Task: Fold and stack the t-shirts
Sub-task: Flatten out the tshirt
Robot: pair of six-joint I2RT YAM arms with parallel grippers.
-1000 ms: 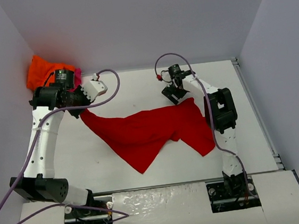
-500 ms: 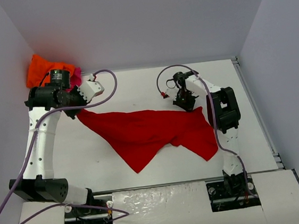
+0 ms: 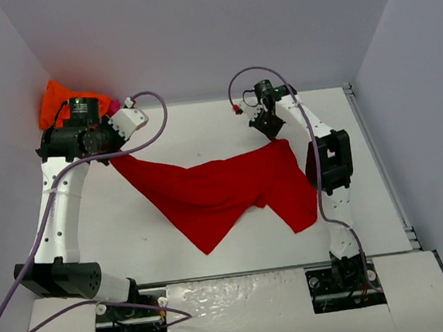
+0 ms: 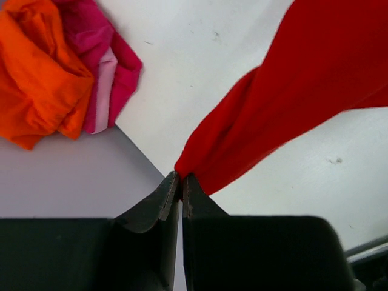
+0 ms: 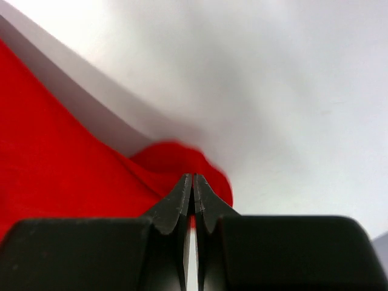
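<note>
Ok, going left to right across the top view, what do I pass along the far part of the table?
orange t-shirt → left claw, shut on a corner → red t-shirt → right claw, shut on its other far corner.

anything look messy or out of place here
Yes. The orange t-shirt and pink t-shirt lie crumpled in a heap at the table's far left corner, unfolded. The red t-shirt is bunched and uneven, pinched by the left gripper and right gripper, one corner trailing toward the near edge.
</note>
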